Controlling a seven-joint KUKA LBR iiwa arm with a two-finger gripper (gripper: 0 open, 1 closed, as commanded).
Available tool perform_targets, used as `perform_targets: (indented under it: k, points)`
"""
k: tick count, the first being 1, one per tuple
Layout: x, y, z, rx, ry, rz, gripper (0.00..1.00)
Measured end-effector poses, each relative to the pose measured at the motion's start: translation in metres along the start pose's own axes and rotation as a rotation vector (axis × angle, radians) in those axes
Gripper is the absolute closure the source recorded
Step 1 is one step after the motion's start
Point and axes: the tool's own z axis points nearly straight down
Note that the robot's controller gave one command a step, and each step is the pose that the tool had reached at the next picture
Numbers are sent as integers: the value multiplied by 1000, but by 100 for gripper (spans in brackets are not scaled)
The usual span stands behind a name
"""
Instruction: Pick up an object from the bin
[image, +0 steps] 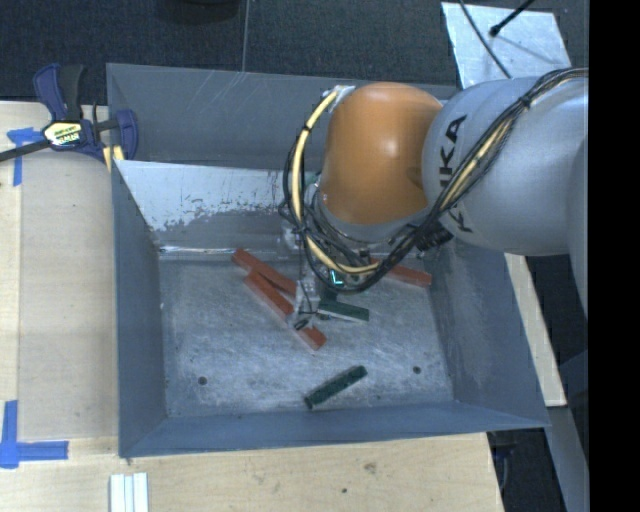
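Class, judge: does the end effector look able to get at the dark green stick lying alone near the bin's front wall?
Probably yes: the dark green stick lies alone, nothing over it, apart from the red-brown sticks by the end effector. The front wall may crowd it.

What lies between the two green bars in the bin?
Nothing. In the camera view, only bare bin floor separates the upper green bar, beside the gripper, from the lower green bar.
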Motion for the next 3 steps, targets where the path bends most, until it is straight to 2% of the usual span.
perform_targets:
  k: [1, 2, 3]
  points:
    - [-17, 2, 120, -1, -7, -8, 0]
    - [-21, 2, 113, -3, -20, -6, 100]
    - [1, -23, 54, 0, -12, -17, 100]
